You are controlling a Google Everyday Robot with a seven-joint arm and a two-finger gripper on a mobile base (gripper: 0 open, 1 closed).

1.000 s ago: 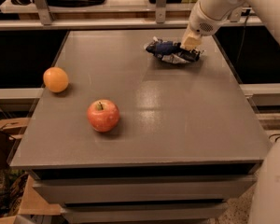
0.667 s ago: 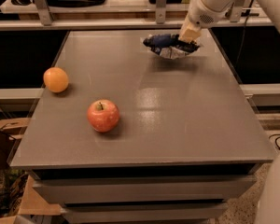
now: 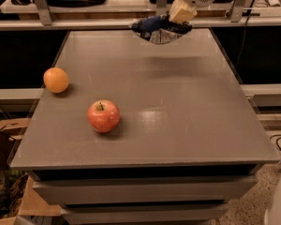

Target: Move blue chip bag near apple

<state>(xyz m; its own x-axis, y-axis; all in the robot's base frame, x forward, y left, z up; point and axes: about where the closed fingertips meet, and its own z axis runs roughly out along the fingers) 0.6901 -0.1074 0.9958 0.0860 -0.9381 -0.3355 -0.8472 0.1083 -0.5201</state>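
The blue chip bag [image 3: 155, 28] hangs in the air above the far edge of the grey table [image 3: 187, 111], its silvery underside showing. My gripper [image 3: 179, 18] is shut on the bag's right end and holds it clear of the tabletop. The red apple [image 3: 103, 116] with its short stem sits on the table at the front left, far from the bag.
A plain orange fruit [image 3: 55, 79] lies near the table's left edge, behind the apple. A shelf with metal posts [image 3: 40, 3] runs behind the table. Cardboard boxes [image 3: 4, 130] sit on the floor at the left.
My gripper has lifted the blue chip bag off the tabletop and carried it up and to the left. The apple and the orange have not moved.
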